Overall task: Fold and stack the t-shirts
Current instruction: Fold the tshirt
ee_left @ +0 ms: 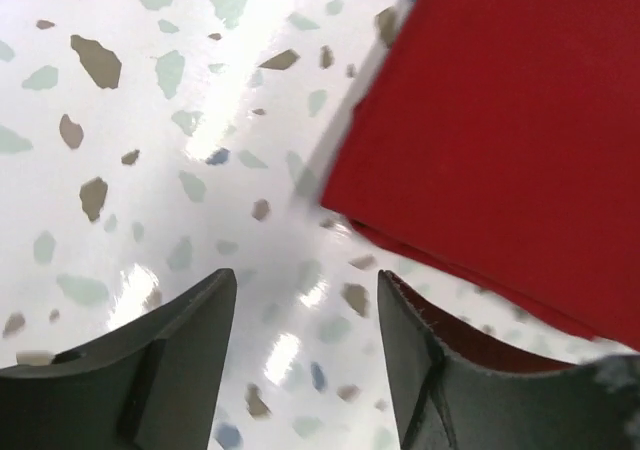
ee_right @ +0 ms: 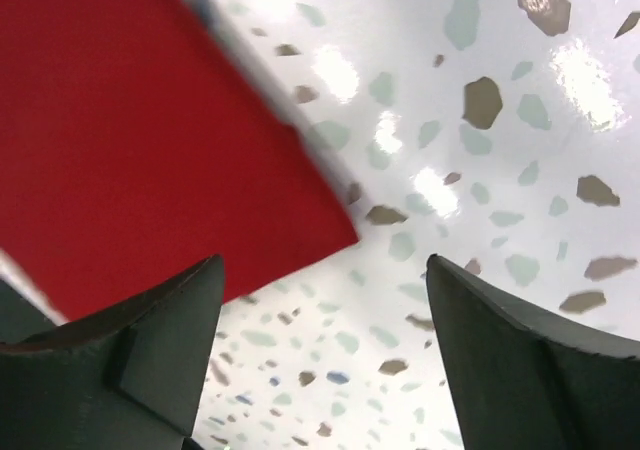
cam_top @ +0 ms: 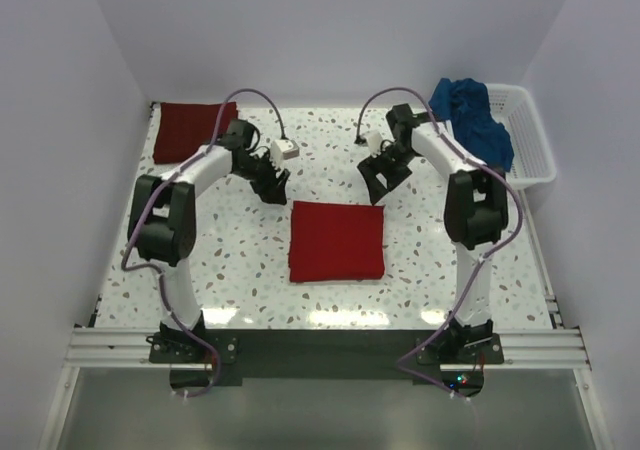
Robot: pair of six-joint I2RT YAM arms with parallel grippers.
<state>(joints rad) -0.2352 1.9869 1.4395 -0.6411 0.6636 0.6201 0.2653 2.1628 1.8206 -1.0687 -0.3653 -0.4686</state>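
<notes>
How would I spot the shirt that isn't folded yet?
Look to the far right corner of the speckled table, where a white lattice basket sits. The blue t-shirt lies heaped over the basket's side facing the table. It is the only blue, crumpled one; the bright red t-shirt and the maroon t-shirt lie flat and folded on the table.

The left arm (cam_top: 170,220) and the right arm (cam_top: 470,205) are rising from their bases, bending at the elbows and reaching inward toward each other, with wrists tilting downward. The left end effector (ee_left: 305,290) is hovering with its jaws apart, gripping nothing. The right end effector (ee_right: 325,270) is hanging likewise, jaws spread wide and empty.
</notes>
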